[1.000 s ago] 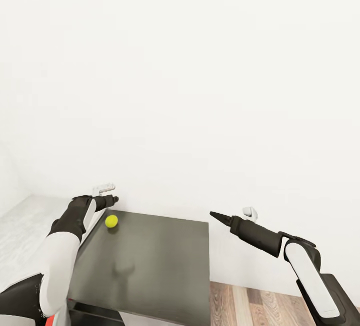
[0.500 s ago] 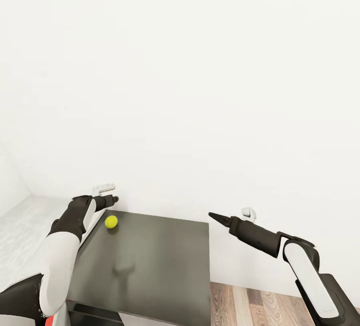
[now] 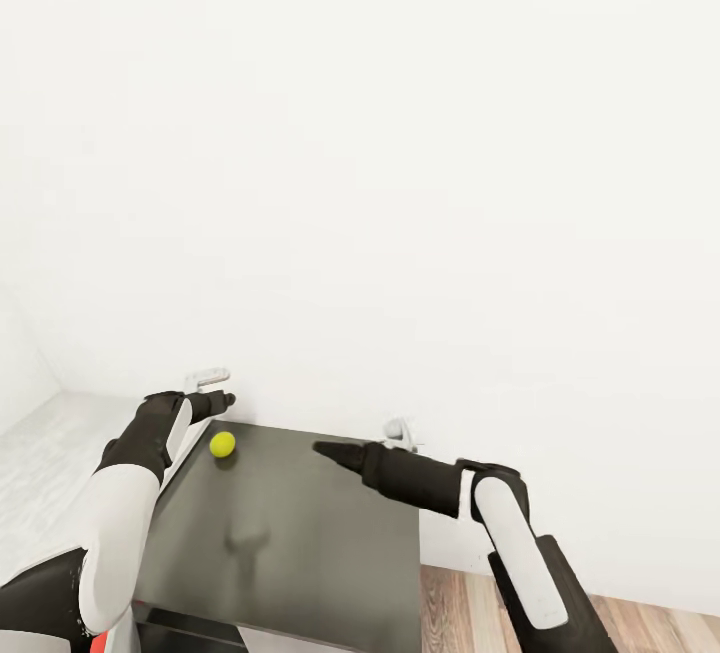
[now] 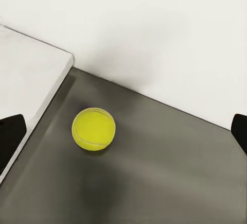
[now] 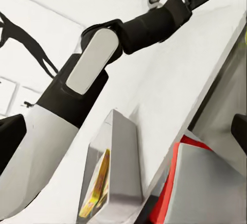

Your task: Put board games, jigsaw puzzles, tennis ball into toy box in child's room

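The yellow tennis ball (image 3: 222,444) lies near the far left corner of the dark table (image 3: 310,543); in the left wrist view the tennis ball (image 4: 93,128) rests on the tabletop between the wide-spread fingers (image 4: 10,137). My left gripper (image 3: 226,400) hovers open just beyond and above the ball. My right gripper (image 3: 322,449) reaches in over the table's far edge, to the right of the ball and apart from it, its fingers (image 5: 240,131) spread and empty. The board games, puzzles and toy box cannot be identified with certainty.
A white wall stands right behind the table. A white surface (image 3: 40,453) adjoins the table's left side. Wooden floor (image 3: 470,613) lies to the right. The right wrist view looks across at my left arm (image 5: 103,54) and a grey container (image 5: 116,183) with something yellow inside.
My right arm has swung left, from beyond the table's right edge to above its far side. The left arm and the ball have stayed put.
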